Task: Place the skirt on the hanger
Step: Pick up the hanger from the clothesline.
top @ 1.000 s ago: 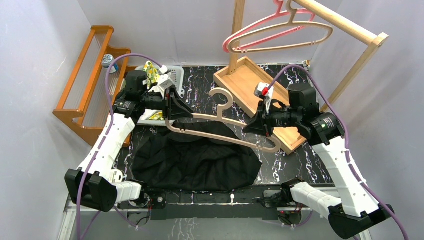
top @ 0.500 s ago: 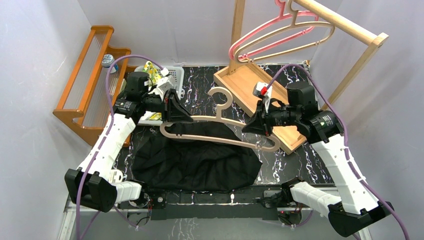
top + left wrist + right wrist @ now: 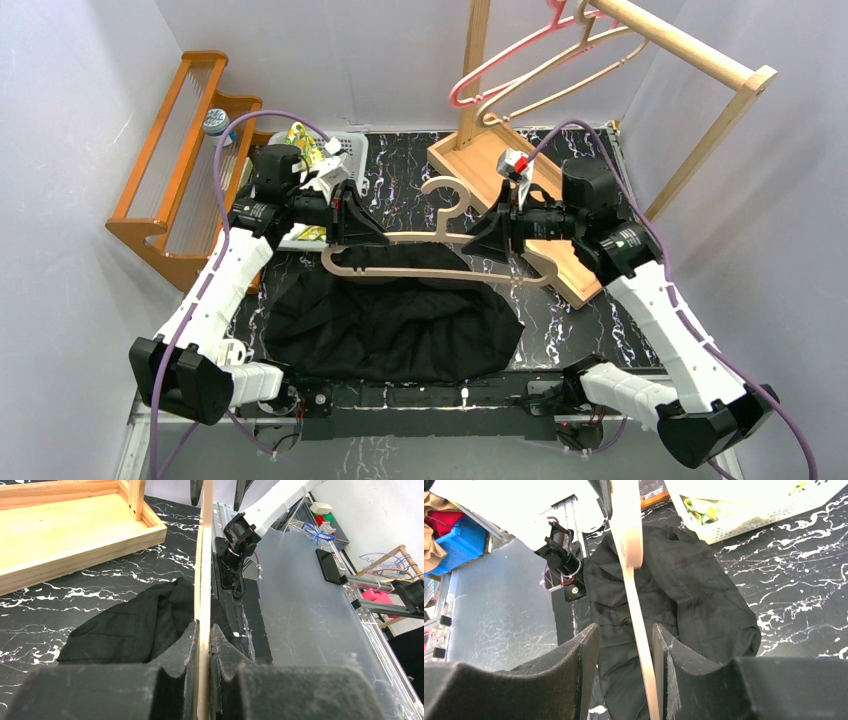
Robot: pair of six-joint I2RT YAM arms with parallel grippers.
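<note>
INSPECTION NOTE: risks at this stage

Status: L gripper (image 3: 204,627) is clamped tight on the thin edge of the wooden hanger (image 3: 205,555), near its L end. R gripper (image 3: 624,630) has its jaws apart. The hanger bar runs between them, close to one finger, with a clear gap on the other side, so there is no hold on that end. The skirt (image 3: 390,325) lies in a loose black heap on the table (image 3: 400,160), under and nearer than the hanger, and is not threaded on it. Task judged not far along.

Risks:
1. Hanger carried at one end only. The pinch is narrow and the lever long, so the free end could sag or swivel in the jaws and drop onto the cloth, esp. if the L arm moves fast.
2. R fingers straddle the bar. Pulling away at an angle could catch the bar and twist it out of the L grip.
3. Free end sits near the wooden tray (image 3: 480,165). A swing that way could knock it.
4. Skirt is limp and bunched, and the waist opening can't be made out. A grab may take one layer or a fold, so the hanger goes over the cloth, not into it.

Rec.: slow moves, and re-check the L pinch before any lift.
</note>
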